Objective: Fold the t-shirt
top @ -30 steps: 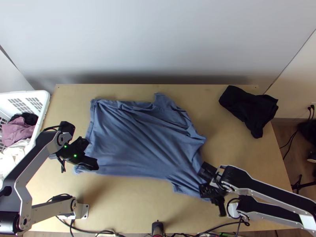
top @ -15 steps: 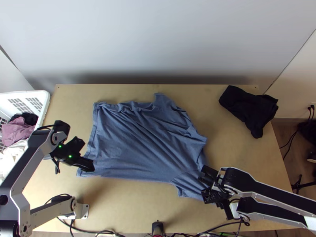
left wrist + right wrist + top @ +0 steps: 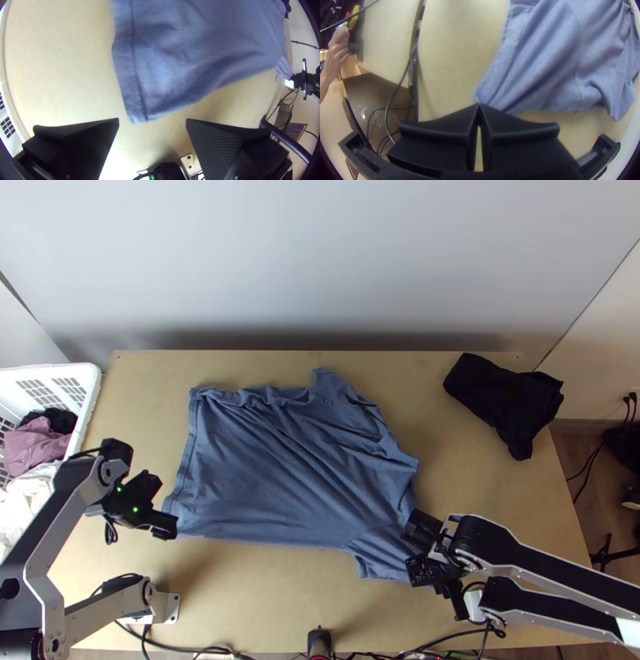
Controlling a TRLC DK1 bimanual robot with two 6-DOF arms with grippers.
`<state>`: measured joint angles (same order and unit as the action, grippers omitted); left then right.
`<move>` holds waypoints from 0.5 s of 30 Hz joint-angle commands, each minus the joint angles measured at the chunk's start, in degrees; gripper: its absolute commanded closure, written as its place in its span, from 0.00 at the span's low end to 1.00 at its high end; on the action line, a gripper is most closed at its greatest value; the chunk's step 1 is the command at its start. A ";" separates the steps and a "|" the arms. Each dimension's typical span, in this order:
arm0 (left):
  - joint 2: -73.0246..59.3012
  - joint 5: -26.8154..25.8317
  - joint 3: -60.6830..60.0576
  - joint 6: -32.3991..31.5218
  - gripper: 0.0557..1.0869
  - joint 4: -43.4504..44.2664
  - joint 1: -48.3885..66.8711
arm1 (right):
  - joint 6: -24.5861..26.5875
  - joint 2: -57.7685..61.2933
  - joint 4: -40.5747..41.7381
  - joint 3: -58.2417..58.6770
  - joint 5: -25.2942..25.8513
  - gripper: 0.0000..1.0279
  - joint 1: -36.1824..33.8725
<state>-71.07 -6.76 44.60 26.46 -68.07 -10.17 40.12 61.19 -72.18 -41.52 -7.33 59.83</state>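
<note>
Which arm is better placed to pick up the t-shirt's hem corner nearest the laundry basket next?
Left, I'd judge: the left end effector is open and empty right beside that hem corner, while the right end effector is shut on the sleeve at the opposite side.

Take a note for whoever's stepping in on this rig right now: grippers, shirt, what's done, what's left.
Left gripper: open, empty, just off the hem corner of the blue t-shirt.
Right gripper: shut on the edge of the sleeve nearest the arm bases.
T-shirt: spread on the table, hem toward the laundry basket, wrinkled, far edge rumpled.
Black cloth: far right of the table.
Done: shirt laid out roughly flat; no fold that I can make out.
Left: probably some smoothing, then all the folding.
</note>
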 commanded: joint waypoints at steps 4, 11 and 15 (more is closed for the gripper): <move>-0.39 1.23 -5.05 0.09 0.05 4.88 -0.37 | -0.22 -0.10 0.20 -0.06 0.21 0.97 -0.95; -1.62 1.23 -5.05 -1.15 0.14 8.84 0.24 | -0.22 -0.19 0.20 0.21 0.13 0.97 -1.56; -3.73 1.23 -5.14 -1.85 0.18 11.38 0.51 | -0.22 -0.19 0.29 0.30 0.21 0.97 -1.83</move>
<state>-72.60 -5.63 39.94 25.65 -60.40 -10.09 39.88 61.01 -71.96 -41.39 -7.11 58.46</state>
